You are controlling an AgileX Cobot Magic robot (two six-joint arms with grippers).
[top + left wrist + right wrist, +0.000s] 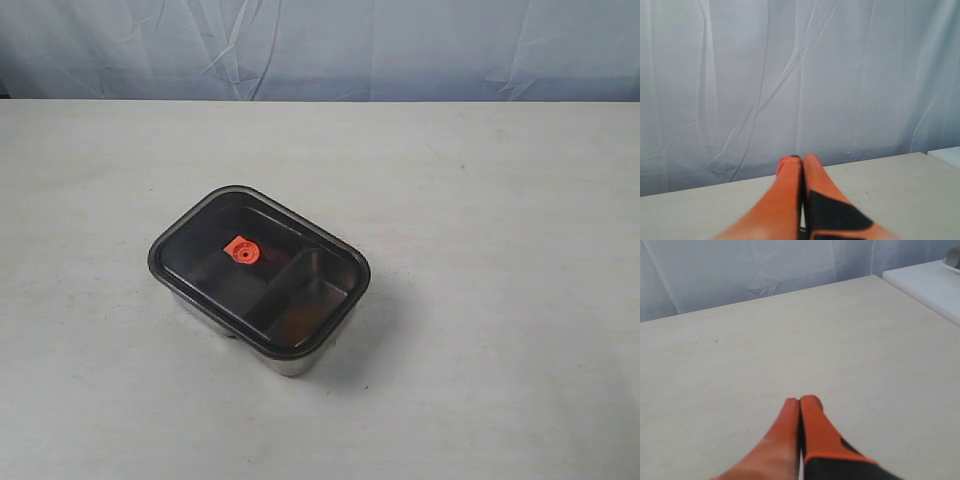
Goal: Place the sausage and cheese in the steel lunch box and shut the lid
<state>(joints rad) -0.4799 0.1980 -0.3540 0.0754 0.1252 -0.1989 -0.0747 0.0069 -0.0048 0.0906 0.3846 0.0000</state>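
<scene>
steel lunch box (287, 362): stands on the bench (500, 200), a little left of the middle of the visible top and well clear of the far edge. It is turned askew, so no side runs parallel to that edge. A strip of shiny wall shows below the lid at the nearest corner.
lid (205, 245): dark, smoky and see-through. It sits flat on the box and covers the whole rim.
valve (241, 251): small and orange, near the middle of the lid.
inside the box: a divider shows through the lid, splitting the tray into two compartments.
sausage: cannot be made out through the dark lid.
cheese: not clearly seen. A faint orange tint shows under the lid toward the nearest corner, but I cannot tell whether it is the cheese or the rim seal.
left tool (801, 159): closed, with the orange fingers pressed together and nothing between them. It points across bare bench toward the far edge and the cloth.
right tool (800, 400): closed and empty, tips touching, above bare bench.
both tools: outside the exterior view, apart from the box.
cloth (350, 45): pale blue and wrinkled, hanging behind the far edge.
white slab (930, 287): beside the bench in the right wrist view.
</scene>
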